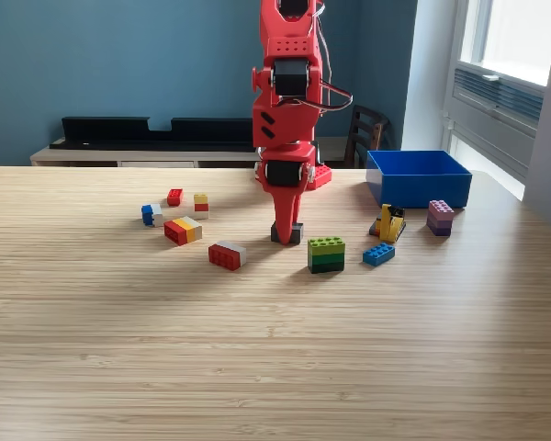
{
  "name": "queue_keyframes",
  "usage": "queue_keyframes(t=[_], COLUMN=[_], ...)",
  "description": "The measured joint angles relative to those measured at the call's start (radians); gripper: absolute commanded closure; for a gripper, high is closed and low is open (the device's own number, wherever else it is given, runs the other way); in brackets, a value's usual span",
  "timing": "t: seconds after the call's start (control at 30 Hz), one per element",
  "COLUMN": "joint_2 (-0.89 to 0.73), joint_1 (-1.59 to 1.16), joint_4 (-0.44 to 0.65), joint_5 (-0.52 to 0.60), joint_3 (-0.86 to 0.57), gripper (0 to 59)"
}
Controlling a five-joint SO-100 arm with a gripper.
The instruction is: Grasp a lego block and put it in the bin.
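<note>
My red gripper [286, 230] points straight down at the table's middle, its tips around a dark grey lego block [295, 234] that shows on both sides of them. I see the fingers edge-on as one narrow wedge, so their spread is hidden. The bin [419, 178], a blue open-topped box, stands at the exterior view's right, well behind and to the right of the gripper.
Loose blocks lie around: a green stack [326, 254], a blue one [378, 254], a yellow-black pile [389, 222], a purple stack [440, 217], a red-white one [226, 254], a red-yellow one [182, 230], and small ones [175, 206] at left. The arm's red base [294, 175] is behind.
</note>
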Motion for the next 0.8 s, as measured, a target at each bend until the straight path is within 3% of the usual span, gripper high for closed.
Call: queue_keyframes(t=[0.57, 0.8], joint_2=[0.009, -0.003], joint_1=[-0.003, -0.003], joint_4=[-0.015, 0.196], joint_5=[-0.066, -0.112], joint_3=[0.043, -0.051], gripper=[58.6, 58.6])
